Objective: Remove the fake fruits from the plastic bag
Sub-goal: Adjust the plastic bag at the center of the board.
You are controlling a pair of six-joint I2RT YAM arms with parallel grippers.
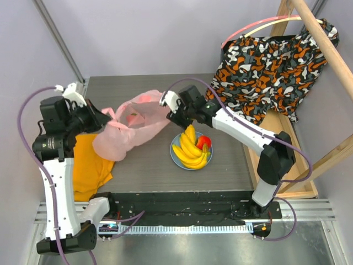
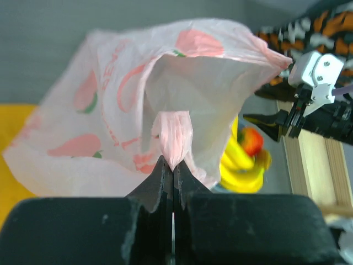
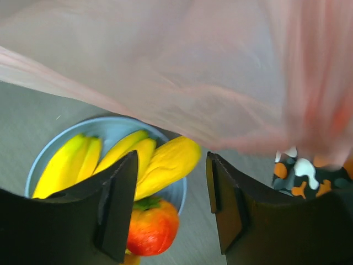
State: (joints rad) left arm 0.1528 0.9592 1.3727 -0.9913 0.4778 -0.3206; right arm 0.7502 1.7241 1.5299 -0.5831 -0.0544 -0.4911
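Observation:
The pink plastic bag (image 1: 129,130) lies left of centre, its mouth lifted toward the right. My left gripper (image 1: 103,120) is shut on a bunched handle of the bag (image 2: 172,132). My right gripper (image 1: 175,114) is open and empty, just outside the bag's mouth and above the plate's far edge. The yellow banana bunch (image 1: 190,149) and the red green-topped fruit (image 1: 203,141) lie on the light-blue plate (image 1: 175,155). In the right wrist view the bananas (image 3: 110,157) and red fruit (image 3: 151,226) show below the open fingers (image 3: 118,204), the bag (image 3: 193,72) above. A faint shape shows inside the bag.
An orange cloth (image 1: 91,163) lies under the bag's left end by the left arm. Patterned orange-black-white fabric (image 1: 270,66) hangs on a wooden frame (image 1: 309,185) at the right. Grey walls close the back and sides.

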